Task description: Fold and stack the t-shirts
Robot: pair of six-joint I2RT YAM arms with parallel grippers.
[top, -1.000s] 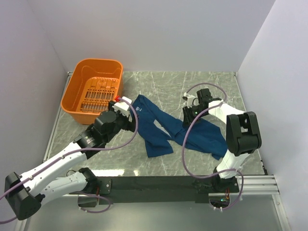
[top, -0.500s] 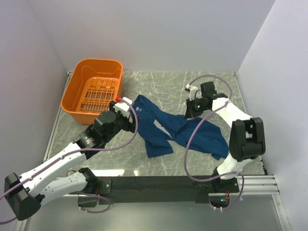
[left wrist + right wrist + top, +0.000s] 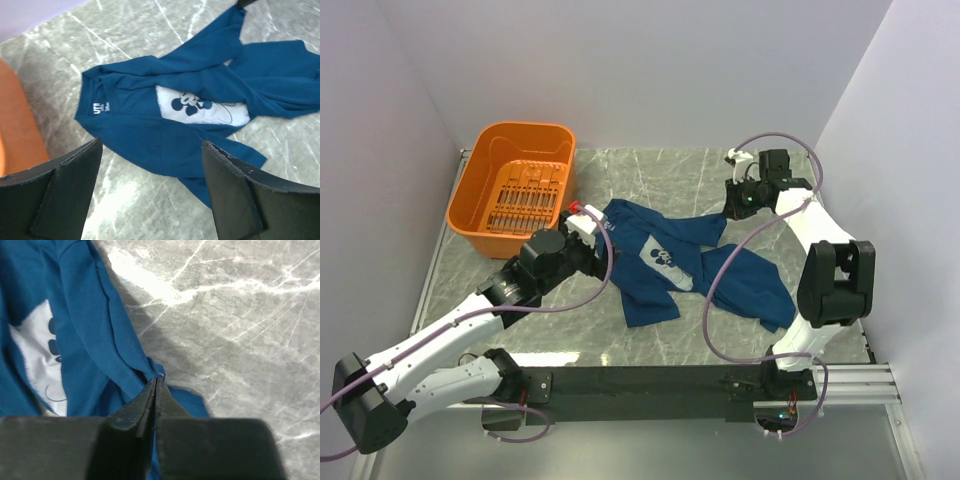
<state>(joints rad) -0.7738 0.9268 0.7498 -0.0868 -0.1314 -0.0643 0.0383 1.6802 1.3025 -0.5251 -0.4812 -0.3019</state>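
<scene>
The t-shirt (image 3: 665, 262) sprawls across the bench (image 3: 650, 175), collar to the left, its length running off rightward. The right gripper (image 3: 157, 382) has its jaws pinched shut on a far-side fold. The left gripper (image 3: 150, 146) hovers well above the collar end, jaws wide, and looks the nearer arm for it.

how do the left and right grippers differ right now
The left gripper has its jaws wide open and holds nothing; the right gripper is shut on a fold of the t-shirt. The left gripper hovers near the shirt's collar end; the right gripper is at its far right edge. Both have dark jaws.
</scene>
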